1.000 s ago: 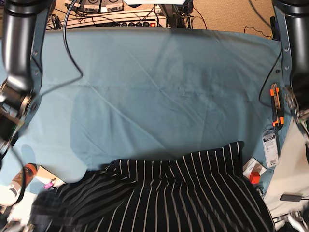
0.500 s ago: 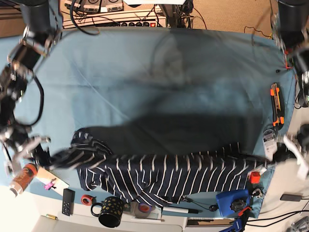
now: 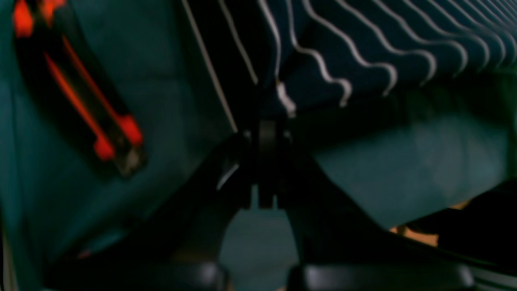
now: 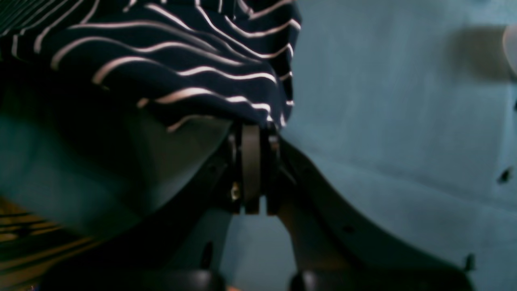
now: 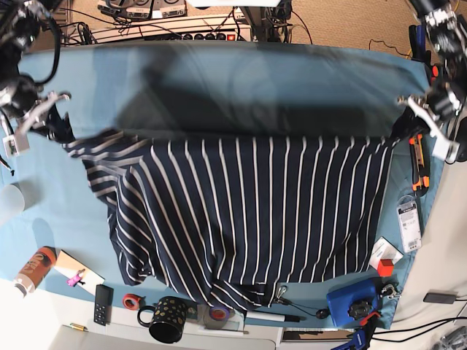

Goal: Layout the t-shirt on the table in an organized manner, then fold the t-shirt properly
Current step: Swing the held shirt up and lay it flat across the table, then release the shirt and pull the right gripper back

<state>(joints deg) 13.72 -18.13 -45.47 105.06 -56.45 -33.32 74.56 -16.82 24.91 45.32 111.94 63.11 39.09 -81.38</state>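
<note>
The t-shirt (image 5: 248, 211), dark navy with thin white stripes, hangs spread wide between my two grippers over the table (image 5: 219, 80), its lower hem bunched near the front edge. On the left of the base view, my right gripper (image 5: 57, 127) is shut on one shirt corner. Its wrist view shows the jaws closed (image 4: 252, 129) on a fold of striped fabric (image 4: 181, 72). On the right of the base view, my left gripper (image 5: 403, 125) is shut on the other corner. There too the wrist view shows jaws pressed together (image 3: 268, 127) on the cloth (image 3: 363, 44).
An orange-and-black tool (image 5: 416, 157) (image 3: 80, 93) and a tag (image 5: 408, 219) lie at the table's right edge. Along the front edge are a black mug (image 5: 166, 321), a remote (image 5: 102, 304), an orange can (image 5: 33, 268), a blue device (image 5: 354, 306) and a small red-and-white box (image 5: 383, 257).
Both arms have swept from the near edge toward the far side, lowering the shirt, already stretched between them, as they go. Both grippers stay closed on it.
</note>
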